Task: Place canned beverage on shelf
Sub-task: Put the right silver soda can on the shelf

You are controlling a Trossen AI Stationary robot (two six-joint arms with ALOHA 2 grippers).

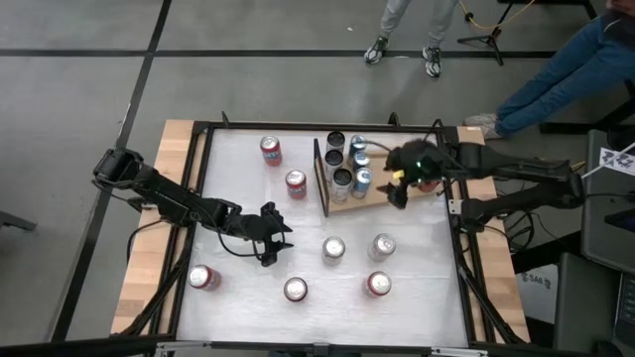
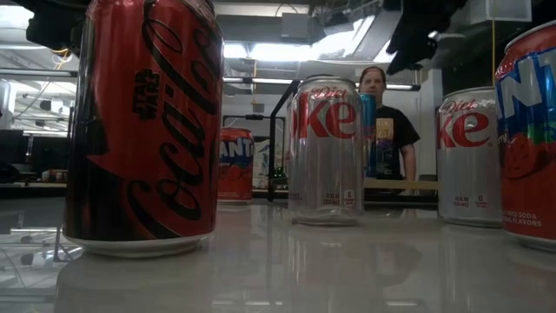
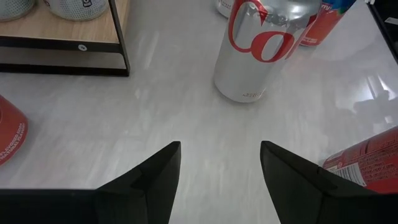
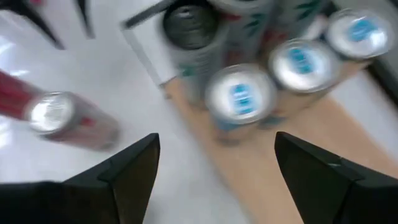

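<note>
Six cans (image 1: 348,165) were grouped on the shelf (image 1: 383,201) beside its upright frame (image 1: 319,178), two cans (image 1: 283,167) left of it, five (image 1: 332,250) scattered on the table (image 1: 427,288).

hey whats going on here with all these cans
A two-armed robot is stocking cans onto a small wooden shelf on a white table. About six cans already stand on the shelf. The right tool hangs open and empty over the shelf's free end. The left tool, also open and empty, sits low over the table, facing a silver Diet Coke can. Seven more cans stand loose on the table.
</note>
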